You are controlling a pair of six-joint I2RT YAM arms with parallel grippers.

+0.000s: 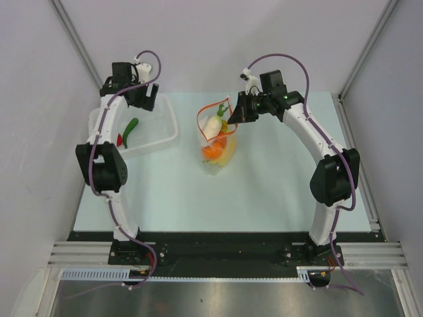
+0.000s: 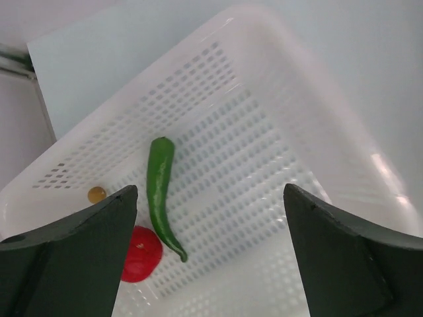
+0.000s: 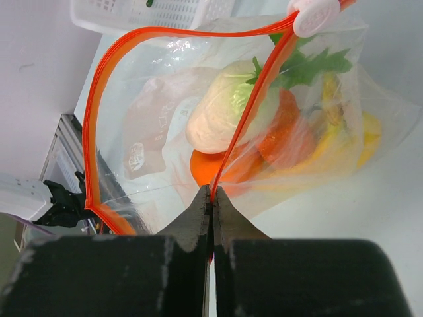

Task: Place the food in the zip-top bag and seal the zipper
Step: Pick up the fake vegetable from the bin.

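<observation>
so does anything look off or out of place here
Nothing spilled or damaged. Only oddity: a green pepper and a red fruit lie in the white tray under the open left claw, not yet in the zip-top bag, whose mouth gapes while the shut right claw pinches its zipper.

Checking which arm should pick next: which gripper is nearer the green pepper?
Left. The left gripper hangs open over the tray, close to the green pepper. The right gripper is across the table, shut on the zipper of the bag.
</observation>
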